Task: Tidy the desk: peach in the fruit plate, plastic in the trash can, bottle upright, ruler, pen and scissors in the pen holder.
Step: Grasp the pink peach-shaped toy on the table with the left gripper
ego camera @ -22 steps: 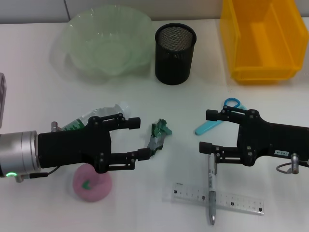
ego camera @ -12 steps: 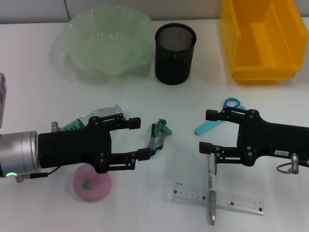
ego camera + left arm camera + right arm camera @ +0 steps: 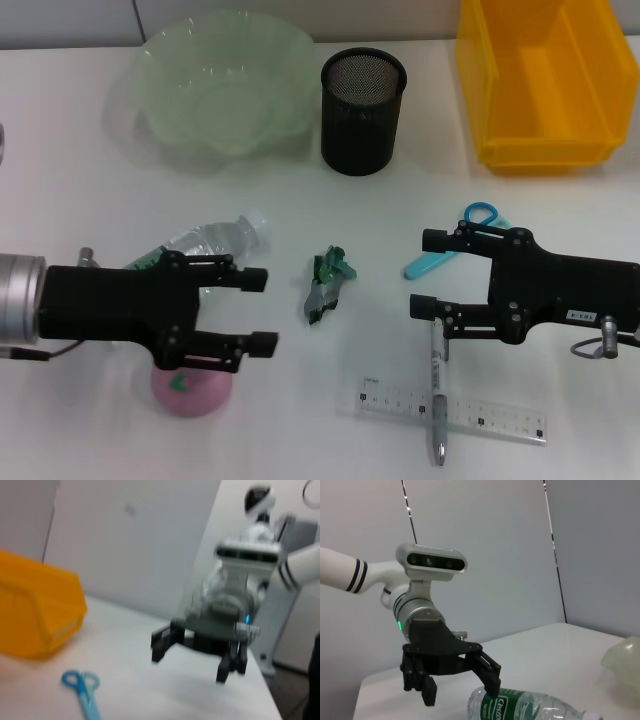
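Right now I have the left pincer (image 3: 262,310) spread wide and holding nothing, hovering low over the white worktop (image 3: 90,200) on the robot's left side. Its arm covers part of the pink peach (image 3: 190,388), which sits on the worktop just beneath the lower finger. The clear plastic bottle (image 3: 215,240) lies on its side behind the arm, cap end pointing toward the middle of the worktop. The crumpled green plastic scrap (image 3: 325,283) lies just beyond the left fingertips, apart from them.

On the other side, the right pincer (image 3: 422,271) is also spread and empty, its fingers pointing toward the scrap from the opposite direction. Its lower finger hangs above the top end of the pen (image 3: 437,400), which lies across the clear ruler (image 3: 490,418) near the front edge. The blue scissors (image 3: 445,250) lie partly under the right pincer's upper finger, handles toward the back.

Along the back of the worktop I see the pale green fruit plate (image 3: 175,120) on the left, the black mesh pen holder (image 3: 362,98) upright beside it, and the yellow bin (image 3: 540,150) on the right.

From the right wrist camera I see the left pincer (image 3: 465,687) open above the bottle (image 3: 530,707).
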